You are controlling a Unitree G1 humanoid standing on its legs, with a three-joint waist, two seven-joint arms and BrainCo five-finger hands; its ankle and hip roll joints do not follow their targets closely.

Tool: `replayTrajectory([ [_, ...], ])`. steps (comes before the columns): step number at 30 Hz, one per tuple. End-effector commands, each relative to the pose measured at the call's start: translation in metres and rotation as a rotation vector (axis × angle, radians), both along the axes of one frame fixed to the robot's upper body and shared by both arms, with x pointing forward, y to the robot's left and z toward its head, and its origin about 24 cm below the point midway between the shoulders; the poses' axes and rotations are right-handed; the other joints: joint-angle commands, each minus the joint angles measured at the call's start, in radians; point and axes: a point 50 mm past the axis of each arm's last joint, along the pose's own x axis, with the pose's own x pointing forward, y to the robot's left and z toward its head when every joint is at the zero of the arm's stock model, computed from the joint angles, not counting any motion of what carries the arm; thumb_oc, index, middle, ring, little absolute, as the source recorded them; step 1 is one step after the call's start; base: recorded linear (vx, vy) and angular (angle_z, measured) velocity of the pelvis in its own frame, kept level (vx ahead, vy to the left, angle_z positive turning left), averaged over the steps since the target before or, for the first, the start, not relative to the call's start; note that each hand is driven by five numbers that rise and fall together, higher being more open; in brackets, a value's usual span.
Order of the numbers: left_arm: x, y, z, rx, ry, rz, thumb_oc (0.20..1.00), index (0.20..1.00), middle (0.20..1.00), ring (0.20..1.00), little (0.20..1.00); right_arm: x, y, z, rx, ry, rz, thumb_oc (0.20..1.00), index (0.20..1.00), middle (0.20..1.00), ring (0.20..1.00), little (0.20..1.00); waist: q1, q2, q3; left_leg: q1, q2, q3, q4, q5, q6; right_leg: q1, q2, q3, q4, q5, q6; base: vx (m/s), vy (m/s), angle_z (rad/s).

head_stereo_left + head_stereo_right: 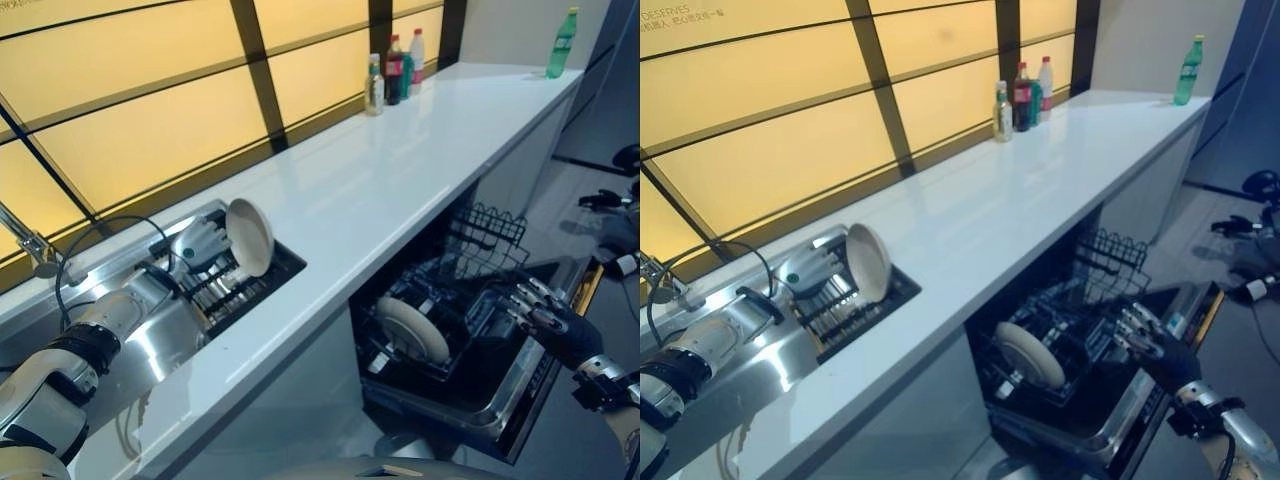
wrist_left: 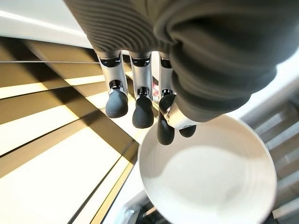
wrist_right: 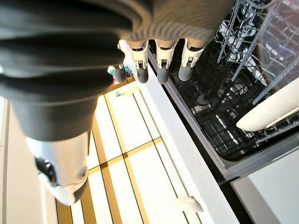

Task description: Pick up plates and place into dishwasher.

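Left eye view: left hand [image 1: 198, 243] pinching plate [image 1: 249, 236] over sink rack [image 1: 222, 287], bottles [image 1: 392, 72] beyond; right hand [image 1: 540, 310] open nr dishwasher [image 1: 470, 345].

A long white counter [image 1: 400, 170] runs from near left to far right below the amber window panels. At the far end, a cluster of bottles [image 1: 392, 72] stands against the window, and a single green bottle [image 1: 561, 44] stands well apart, near the far right corner. Near the left end, a steel sink [image 1: 165, 345] is set into the counter, with a dark drying rack [image 1: 245, 285] beside it.
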Motion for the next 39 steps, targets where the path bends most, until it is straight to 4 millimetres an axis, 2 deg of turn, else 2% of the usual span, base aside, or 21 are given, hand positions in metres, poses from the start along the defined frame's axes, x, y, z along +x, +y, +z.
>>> replayTrajectory([
  [1,0.001,0.015,0.040,-0.308,-0.219,0.038,1.000,1.000,1.000,1.000,1.000,0.013,0.008,0.025,0.024,-0.149,0.027,1.000,1.000,1.000,1.000,1.000,0.021,-0.027,-0.046,-0.088,0.065,-0.019,0.051,0.039,-0.007,-0.016,-0.071,-0.004,-0.093,0.086,0.116,-0.03,0.044,0.00],
  [5,-0.009,0.007,0.041,-0.702,-0.311,0.004,1.000,1.000,1.000,1.000,1.000,0.011,0.010,0.020,0.032,-0.156,0.004,1.000,1.000,1.000,1.000,1.000,0.044,-0.032,-0.042,-0.088,0.062,-0.031,0.043,0.042,-0.005,-0.015,-0.065,0.000,-0.096,0.085,0.110,-0.03,0.043,0.05],
  [10,-0.019,0.004,0.052,-0.973,-0.424,-0.065,1.000,1.000,1.000,1.000,1.000,0.011,0.014,0.016,0.040,-0.170,-0.008,1.000,1.000,1.000,1.000,1.000,0.065,-0.042,-0.035,-0.088,0.063,-0.044,0.035,0.043,-0.003,-0.019,-0.063,0.001,-0.094,0.084,0.108,-0.05,0.033,0.08],
  [13,-0.021,0.007,0.067,-1.150,-0.506,-0.086,1.000,1.000,1.000,1.000,1.000,0.012,0.017,0.013,0.044,-0.176,-0.011,1.000,1.000,1.000,1.000,1.000,0.075,-0.050,-0.033,-0.087,0.066,-0.046,0.031,0.044,-0.005,-0.019,-0.061,-0.001,-0.092,0.081,0.108,-0.04,0.029,0.06],
  [22,-0.023,0.009,0.108,-1.374,-0.659,-0.156,1.000,1.000,1.000,1.000,1.000,0.017,0.019,0.019,-0.017,-0.223,-0.036,1.000,1.000,1.000,1.000,1.000,0.091,-0.062,-0.044,-0.076,0.062,-0.063,0.012,0.036,-0.001,-0.020,-0.052,0.003,-0.100,0.076,0.106,-0.04,0.020,0.05],
  [27,-0.037,0.003,0.103,-1.581,-0.612,-0.215,1.000,1.000,1.000,1.000,1.000,0.020,0.024,0.020,0.028,-0.268,-0.112,1.000,1.000,1.000,1.000,1.000,0.116,-0.059,-0.053,-0.079,0.055,-0.089,0.004,0.026,0.002,-0.019,-0.044,0.003,-0.103,0.063,0.096,-0.08,0.052,0.03],
  [31,-0.047,-0.011,0.095,-1.659,-0.468,-0.275,1.000,1.000,1.000,1.000,1.000,0.030,0.033,0.031,0.053,-0.330,-0.176,1.000,1.000,1.000,1.000,1.000,0.146,-0.055,-0.055,-0.080,0.050,-0.109,-0.003,0.015,0.006,-0.018,-0.039,-0.004,-0.109,0.055,0.088,-0.16,0.076,0.10],
  [35,-0.052,-0.024,0.090,-1.715,-0.358,-0.322,1.000,1.000,1.000,1.000,1.000,0.049,0.045,0.038,0.033,-0.387,-0.201,1.000,1.000,1.000,1.000,1.000,0.191,-0.054,-0.060,-0.085,0.039,-0.129,-0.009,0.002,0.014,-0.018,-0.036,-0.027,-0.125,0.055,0.081,-0.18,0.069,0.25],
  [39,-0.051,-0.034,0.088,-1.816,-0.290,-0.352,1.000,1.000,1.000,1.000,1.000,0.077,0.068,0.041,0.037,-0.427,-0.186,1.000,1.000,1.000,1.000,1.000,0.246,-0.061,-0.062,-0.094,0.026,-0.156,-0.008,-0.007,0.021,-0.011,-0.036,-0.054,-0.137,0.058,0.073,-0.16,0.049,0.16],
])
